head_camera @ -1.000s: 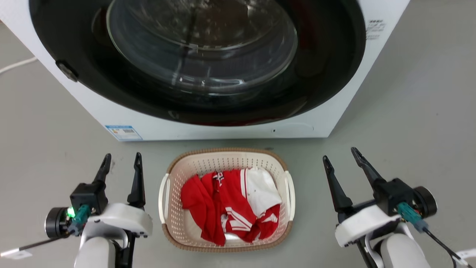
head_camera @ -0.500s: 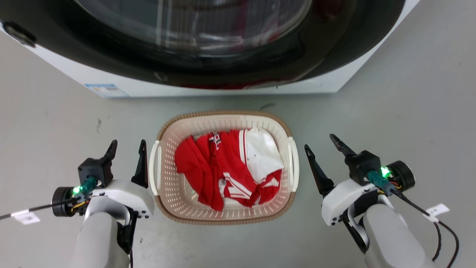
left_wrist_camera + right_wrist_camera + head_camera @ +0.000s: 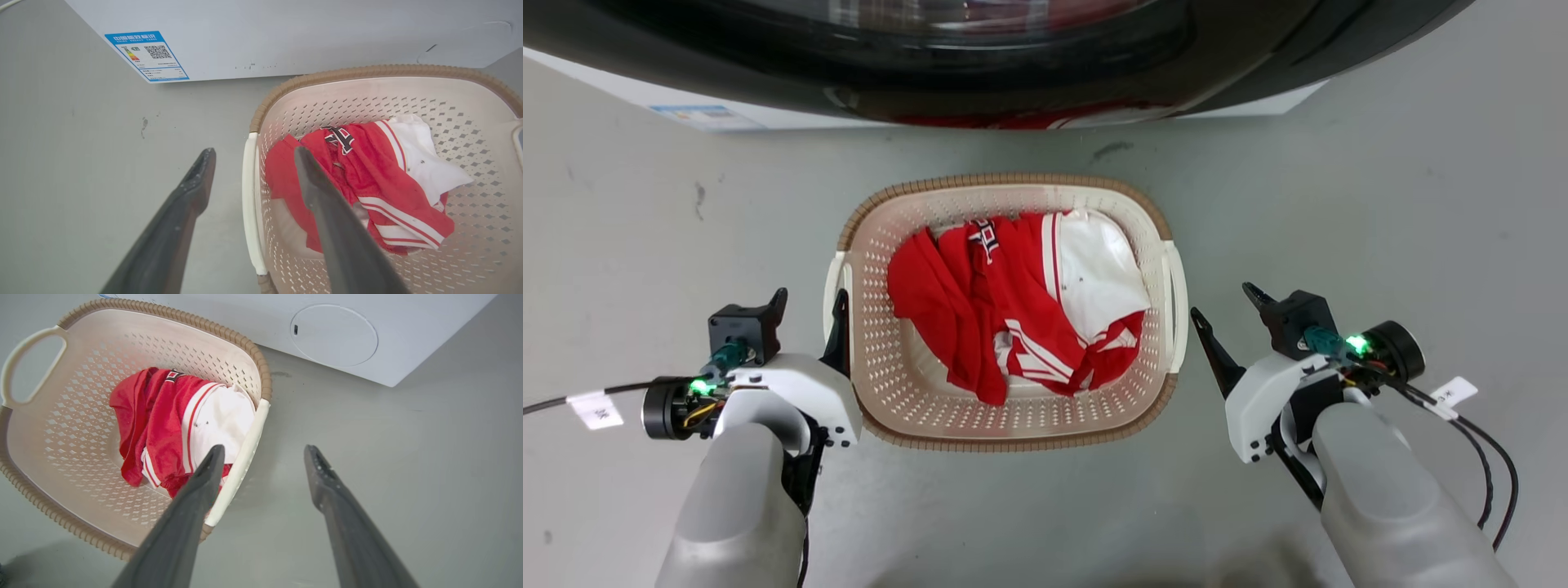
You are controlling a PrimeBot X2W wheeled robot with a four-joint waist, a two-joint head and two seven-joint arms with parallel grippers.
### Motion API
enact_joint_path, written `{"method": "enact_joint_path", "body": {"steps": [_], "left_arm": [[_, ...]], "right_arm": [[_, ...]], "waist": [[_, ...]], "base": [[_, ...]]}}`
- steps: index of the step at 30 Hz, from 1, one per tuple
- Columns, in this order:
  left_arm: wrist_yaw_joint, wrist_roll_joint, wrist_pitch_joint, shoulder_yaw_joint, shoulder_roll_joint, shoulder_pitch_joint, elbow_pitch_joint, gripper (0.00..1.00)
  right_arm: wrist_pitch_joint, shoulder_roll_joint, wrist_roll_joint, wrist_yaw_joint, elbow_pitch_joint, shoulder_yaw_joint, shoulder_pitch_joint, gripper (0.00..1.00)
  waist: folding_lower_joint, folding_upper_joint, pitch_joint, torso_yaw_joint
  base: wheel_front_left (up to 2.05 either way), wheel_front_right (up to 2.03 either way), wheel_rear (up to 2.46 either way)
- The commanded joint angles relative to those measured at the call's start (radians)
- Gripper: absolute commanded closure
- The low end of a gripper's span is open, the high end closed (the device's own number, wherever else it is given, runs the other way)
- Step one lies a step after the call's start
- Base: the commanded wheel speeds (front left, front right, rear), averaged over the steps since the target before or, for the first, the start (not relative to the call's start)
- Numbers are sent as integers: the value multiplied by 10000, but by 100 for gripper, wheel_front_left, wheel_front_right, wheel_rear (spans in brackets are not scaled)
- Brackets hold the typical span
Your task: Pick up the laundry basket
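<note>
The lift has not begun. The laundry basket (image 3: 907, 408) stands flat on the grey floor (image 3: 1380, 204), toward the floor's far side and just before the foot of the washing machine (image 3: 286, 32). Neither handle is gripped.

The left pincer (image 3: 809, 304) is spread wide. In the left wrist view the white left handle (image 3: 248, 196) lies between its two fingers, one outside the basket and one over the inside. Whether either finger touches the handle cannot be told. The right pincer (image 3: 1221, 300) is also wide. Its inner finger is near the right handle (image 3: 245, 453), and the outer one stands over bare floor.

Left to do, as I judge it: close on both handles, then raise the basket level.

The basket is cream-white perforated plastic, rounded-rectangular, with a brown woven-look rim. A crumpled red-and-white garment (image 3: 1013, 327) lies in it.
</note>
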Motion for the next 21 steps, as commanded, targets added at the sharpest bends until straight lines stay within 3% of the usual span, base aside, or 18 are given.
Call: {"method": "enact_joint_path", "body": {"steps": [1,21], "left_arm": [[-14,-9,-26,-90,31,-274,184,0],[-16,-94,-24,-619,143,-1541,1811,0]], "right_arm": [[-23,-20,47,-7,206,91,-339,0],[-23,-17,1007,-7,1839,1365,-1781,0]], "waist": [[-1,0,262,11],[-1,0,1562,245]], "base": [[0,0,0],[0,0,0]]}}
